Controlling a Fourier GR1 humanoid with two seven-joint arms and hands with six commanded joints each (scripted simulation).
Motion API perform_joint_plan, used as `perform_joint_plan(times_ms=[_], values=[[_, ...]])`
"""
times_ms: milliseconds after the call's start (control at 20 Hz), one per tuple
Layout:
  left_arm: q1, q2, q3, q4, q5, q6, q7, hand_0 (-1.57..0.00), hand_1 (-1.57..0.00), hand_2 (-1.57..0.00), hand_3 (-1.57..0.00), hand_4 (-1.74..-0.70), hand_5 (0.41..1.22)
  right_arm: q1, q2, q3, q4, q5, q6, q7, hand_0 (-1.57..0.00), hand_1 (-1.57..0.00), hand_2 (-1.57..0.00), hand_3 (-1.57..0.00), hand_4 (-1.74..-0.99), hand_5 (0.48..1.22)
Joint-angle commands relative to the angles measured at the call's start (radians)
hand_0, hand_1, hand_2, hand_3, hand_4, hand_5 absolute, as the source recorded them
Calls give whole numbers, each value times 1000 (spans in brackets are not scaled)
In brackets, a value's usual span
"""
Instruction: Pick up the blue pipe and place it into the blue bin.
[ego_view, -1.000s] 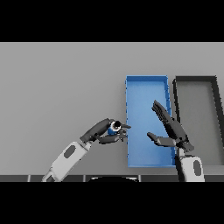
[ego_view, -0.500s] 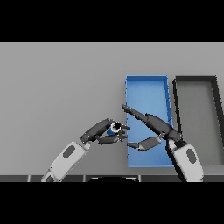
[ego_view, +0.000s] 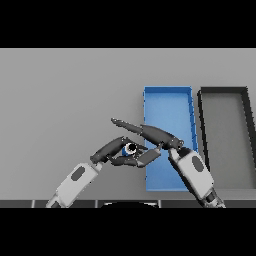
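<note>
My left robot hand (ego_view: 111, 153) has its fingers curled round the blue pipe (ego_view: 130, 149), holding it over the grey table (ego_view: 65, 100) just left of the blue bin (ego_view: 167, 107). My right robot hand (ego_view: 150, 134) reaches across from the bin with straight fingers, its thumb touching the pipe. A dark bin (ego_view: 225, 95) sits beside the blue one.

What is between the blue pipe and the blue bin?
In the head view, the right robot hand reaches across there, fingers beside the blue pipe that the left robot hand holds, left of the blue bin.
</note>
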Motion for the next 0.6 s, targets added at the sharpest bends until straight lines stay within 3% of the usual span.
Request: perform_joint_plan(times_ms=[0,50,100,150,250,300,400,550], values=[[0,4,7,1,16,-11,5,-1571,-1571,-1571,-1535,-1737,1221,-21,12,6,8,-8,4,4,1,-12,-29,-2,-1222,506],[4,-1,8,5,28,-21,1,-1571,-1571,-1571,-1484,-1736,1221,-33,20,10,17,-16,13,1,-53,-84,-102,-46,-1245,506],[-5,8,3,0,-4,-11,3,-1394,-1326,-1320,-1288,-1737,1221,-52,35,21,31,-14,18,10,-181,-225,-237,-161,-1294,509],[-30,20,-17,11,-41,-17,80,-1182,-1078,-1063,-1030,-1682,1221,-68,41,29,37,-16,25,27,-345,-375,-379,-296,-1335,507],[-31,36,-27,1,-64,-38,168,-818,-706,-680,-659,-1480,1221,-99,45,31,64,-9,42,17,-718,-699,-739,-635,-1430,522],[-17,24,-18,0,-76,-27,146,-776,-706,-686,-583,-1533,1221,-104,53,39,68,-33,48,5,-888,-873,-905,-768,-1486,550],[-7,-7,6,5,-80,-16,149,-1063,-1017,-969,-939,-1607,1221,-107,53,56,82,-106,45,-9,-1134,-1124,-1145,-957,-1562,666],[22,-37,38,-6,-41,-44,136,-1311,-1287,-1186,-1247,-1673,1221,-106,43,74,99,-144,15,-82,-1347,-1342,-1353,-1257,-1469,905]])
